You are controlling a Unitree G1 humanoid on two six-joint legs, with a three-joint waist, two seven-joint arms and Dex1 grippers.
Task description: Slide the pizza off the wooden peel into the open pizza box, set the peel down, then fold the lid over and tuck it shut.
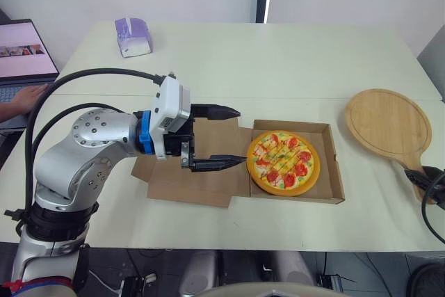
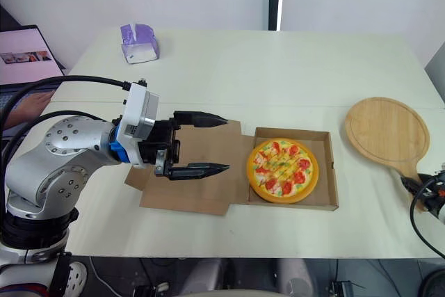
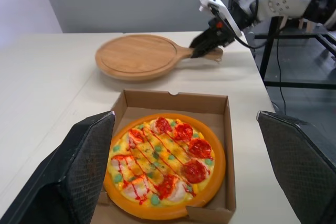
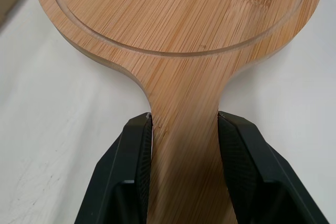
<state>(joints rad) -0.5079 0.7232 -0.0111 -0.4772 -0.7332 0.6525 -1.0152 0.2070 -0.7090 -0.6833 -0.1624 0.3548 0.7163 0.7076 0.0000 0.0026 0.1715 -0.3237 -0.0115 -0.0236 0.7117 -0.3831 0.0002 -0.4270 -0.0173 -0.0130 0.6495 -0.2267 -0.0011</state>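
Observation:
The pizza lies in the open cardboard box at the middle of the white table. Its lid is spread flat to the left of the box. My left gripper hovers open over the lid, pointing right at the pizza, with nothing between its fingers. To the right of the box, the round wooden peel is held just above the table. My right gripper is shut on the peel's handle, one finger against each edge.
A purple tissue pack stands at the table's far left. Off the left edge is a laptop with a person's hand on it. A seam crosses the table behind the box.

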